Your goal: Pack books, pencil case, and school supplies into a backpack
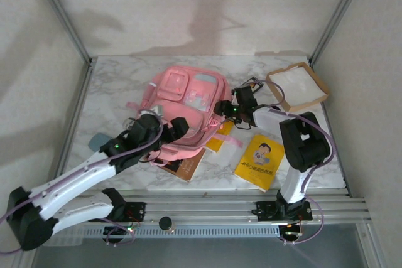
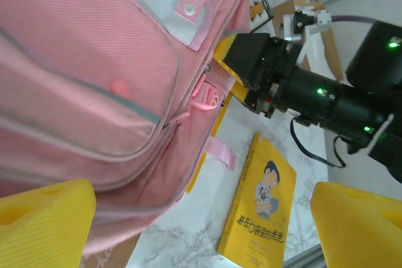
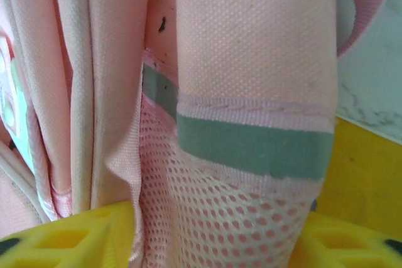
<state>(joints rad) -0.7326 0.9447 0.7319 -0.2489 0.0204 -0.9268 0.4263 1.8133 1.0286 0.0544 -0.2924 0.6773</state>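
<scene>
Looking from above: I see the pink backpack (image 1: 185,101) lying in the middle of the marble table (image 1: 119,92). Both of my arms reach in to it.

Left gripper: my left gripper (image 1: 168,127) is at the near left corner of the backpack. In its own camera, its yellow fingers (image 2: 44,224) are spread wide apart. Nothing is caught between them. The pink side of the bag is just in front of them.

Right gripper: my right gripper (image 1: 225,110) is at the right side of the backpack. Up close, its yellow fingers (image 3: 69,240) sit one on each side of the mesh pocket (image 3: 220,218). The cloth fills the gap, but the gripper is still closing on the pocket.

Book on its own: one yellow book (image 1: 259,162) lies flat on the table near the right arm, apart from the bag.

Book half hidden: a second yellow book (image 1: 215,144) pokes out from under the near right edge of the backpack.

Dark book: the dark book (image 1: 188,166) pokes out from under the near edge of the bag.

Tray: a brown tray (image 1: 298,86) with a white inside sits by the far right corner, apart from the backpack.

Bag opening: I cannot tell if the zip is open.
</scene>
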